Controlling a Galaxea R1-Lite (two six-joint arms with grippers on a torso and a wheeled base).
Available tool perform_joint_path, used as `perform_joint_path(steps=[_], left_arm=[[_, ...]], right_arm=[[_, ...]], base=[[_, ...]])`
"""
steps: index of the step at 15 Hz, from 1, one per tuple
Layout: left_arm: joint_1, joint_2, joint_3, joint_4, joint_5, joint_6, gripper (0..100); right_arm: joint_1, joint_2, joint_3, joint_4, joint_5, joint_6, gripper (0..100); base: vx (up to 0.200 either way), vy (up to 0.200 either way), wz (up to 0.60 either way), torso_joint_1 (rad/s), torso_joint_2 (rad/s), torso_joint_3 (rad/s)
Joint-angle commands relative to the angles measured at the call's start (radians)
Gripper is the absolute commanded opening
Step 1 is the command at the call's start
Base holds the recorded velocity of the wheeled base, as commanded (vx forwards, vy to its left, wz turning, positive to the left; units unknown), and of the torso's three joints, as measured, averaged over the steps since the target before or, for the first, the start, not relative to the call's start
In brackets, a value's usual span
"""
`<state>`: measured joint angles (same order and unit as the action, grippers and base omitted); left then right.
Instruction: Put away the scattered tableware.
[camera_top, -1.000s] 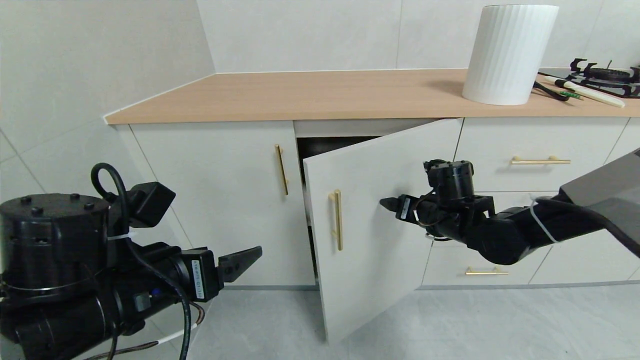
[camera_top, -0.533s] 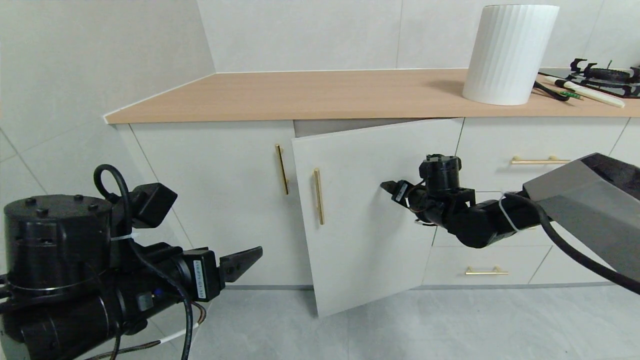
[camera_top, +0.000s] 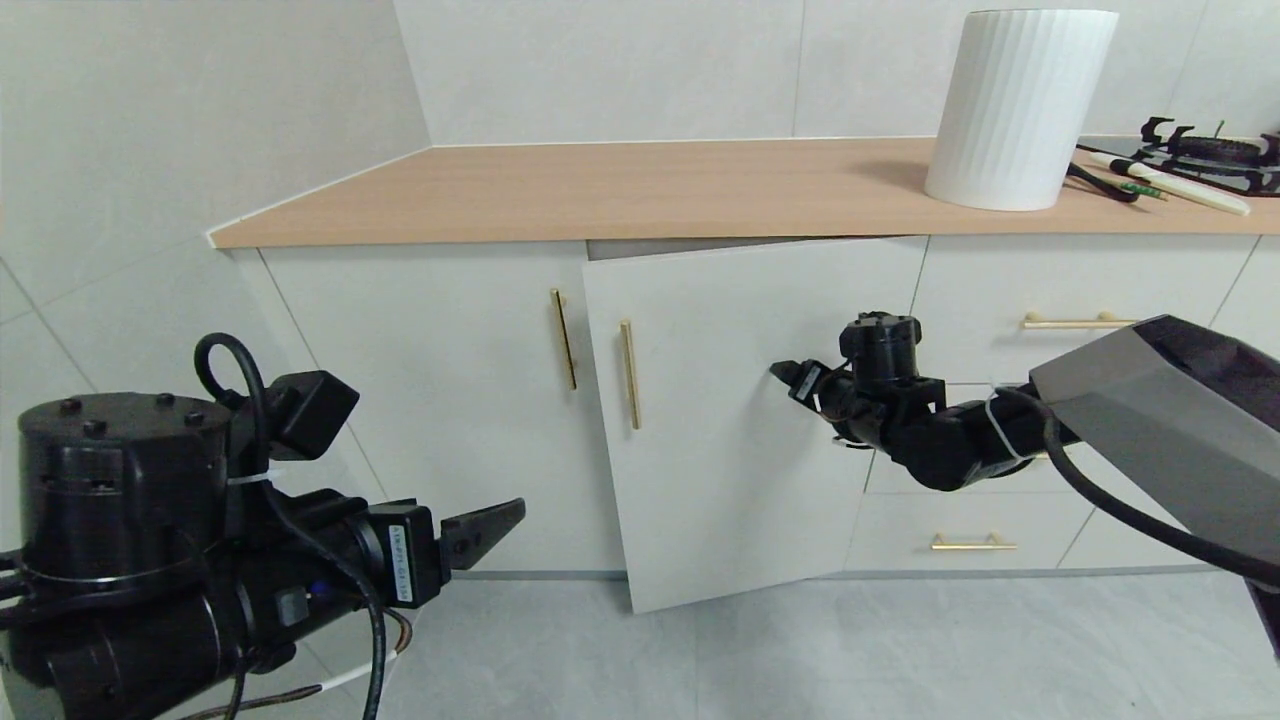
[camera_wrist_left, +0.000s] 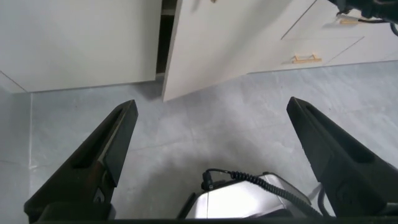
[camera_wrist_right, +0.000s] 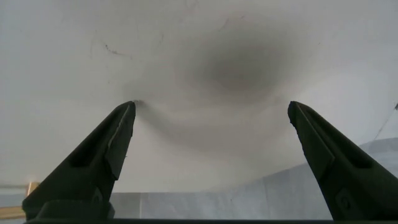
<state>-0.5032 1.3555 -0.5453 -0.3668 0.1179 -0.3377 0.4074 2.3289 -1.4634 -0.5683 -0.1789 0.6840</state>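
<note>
the scattered tableware is found at the far right end of the light wooden countertop. a long cream-handled utensil, a black-handled utensil and a small green piece are laid close together there. they lie just beside a tall white ribbed cylindrical container and in front of a black stove grate. what kind of utensils they are cannot be told.

below the countertop, a flat white cabinet door with a slim upright brass bar handle is seen slightly ajar. its handle edge is set a little forward of the neighbouring white door, and a narrow dark gap is shown between the two.

the right gripper is held at the face of the ajar door, at about mid-height, between the handle and the hinge side. its fingers are spread wide with nothing between them, and one fingertip is seen at the white surface; firm contact cannot be told.

the left gripper is held low and well apart from the cabinet, over the grey tiled floor. its fingers are likewise spread and nothing is held.
</note>
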Motion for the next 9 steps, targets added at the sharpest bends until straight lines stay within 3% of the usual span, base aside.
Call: perform_joint_path(steps=[1, 9], left_arm=[[0.000, 0.002, 0.001, -0.001, 0.000, 0.000, 100], [0.000, 0.007, 0.004, -0.009, 0.000, -0.001, 100]], right_arm=[[0.001, 0.009, -0.015, -0.001, -0.013, 0.009, 100], [0.001, 0.010, -0.028, -0.001, -0.047, 0.017, 100]], base=[[0.200, 0.000, 0.00, -0.007, 0.00, 0.007], [0.000, 0.000, 0.00, 0.000, 0.00, 0.000]])
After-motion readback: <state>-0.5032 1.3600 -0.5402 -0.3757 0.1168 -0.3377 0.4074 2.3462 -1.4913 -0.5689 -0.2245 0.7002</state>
